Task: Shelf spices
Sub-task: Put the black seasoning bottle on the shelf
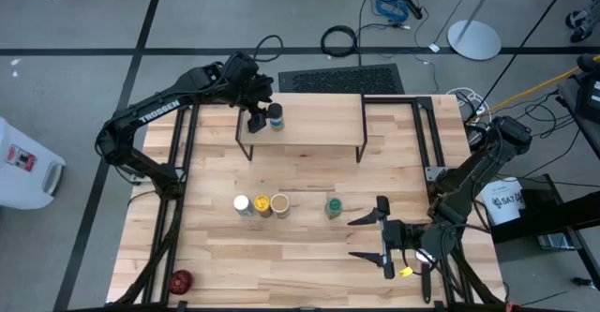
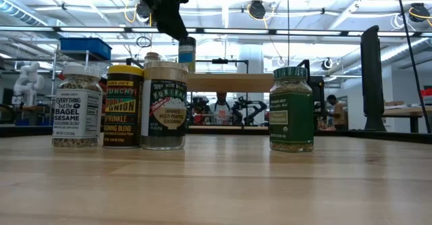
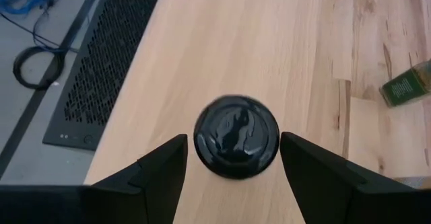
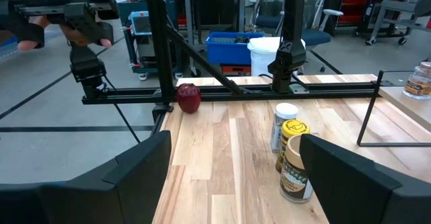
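Observation:
The shelf (image 1: 309,134) stands at the table's far middle on thin black legs. A dark-lidded jar (image 1: 276,116) stands upright on the left part of its plank. My left gripper (image 3: 234,138) is open, slanting down over that jar's black lid (image 3: 236,120), one finger to each side and apart from it. Four more spices stand on the table in front of the shelf: white-capped (image 1: 242,204), yellow (image 1: 262,202), tan (image 1: 279,204) and green-lidded (image 1: 333,206). My right gripper (image 1: 367,235) waits open above the table's near right, pointing at them.
A small red round object (image 1: 181,279) lies at the table's near left corner. A black frame (image 1: 427,134) runs along the table's sides. The shelf plank's right part (image 1: 328,125) is bare. A black grille (image 3: 108,56) lies on the floor beyond the far edge.

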Controlling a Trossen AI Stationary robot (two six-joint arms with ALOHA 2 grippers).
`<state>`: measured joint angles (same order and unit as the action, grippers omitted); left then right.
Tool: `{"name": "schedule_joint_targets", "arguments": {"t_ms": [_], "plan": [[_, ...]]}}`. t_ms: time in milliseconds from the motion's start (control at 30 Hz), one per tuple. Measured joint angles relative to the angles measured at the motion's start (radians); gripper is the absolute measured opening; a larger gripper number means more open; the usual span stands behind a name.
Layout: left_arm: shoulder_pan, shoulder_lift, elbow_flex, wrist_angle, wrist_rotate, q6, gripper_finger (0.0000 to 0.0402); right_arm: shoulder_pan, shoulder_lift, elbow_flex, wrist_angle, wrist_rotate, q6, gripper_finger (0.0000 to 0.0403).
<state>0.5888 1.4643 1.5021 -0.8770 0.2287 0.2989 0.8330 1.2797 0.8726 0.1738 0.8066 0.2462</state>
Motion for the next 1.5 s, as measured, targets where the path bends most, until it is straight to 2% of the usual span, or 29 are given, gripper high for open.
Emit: {"name": "schedule_joint_targets", "arguments": {"t_ms": [233,600,767,1033,1200,1500], "plan": [[0.000,0.000,0.001,0.061,0.009,-0.002,0.0251,0.000,0.000,0.000,0.000,0.000,0.000,0.0315],[-0.004,0.001,-0.057,0.105,-0.002,0.033,0.0297,0.000,0.000,0.000,0.000,0.000,-0.003,0.0315],[-0.004,0.000,-0.088,0.165,-0.005,0.031,0.0299,0.000,0.000,0.000,0.000,0.000,-0.003,0.0315],[-0.004,0.001,-0.101,0.150,-0.010,0.025,0.0299,0.000,0.000,0.000,0.000,0.000,-0.004,0.0315],[-0.004,0.001,-0.101,0.156,-0.011,0.025,0.0283,0.000,0.000,0.000,0.000,0.000,-0.004,0.0315],[-0.004,0.001,-0.101,0.148,-0.010,0.026,0.0227,-0.002,0.000,0.000,0.000,0.000,-0.004,0.0315]]}}
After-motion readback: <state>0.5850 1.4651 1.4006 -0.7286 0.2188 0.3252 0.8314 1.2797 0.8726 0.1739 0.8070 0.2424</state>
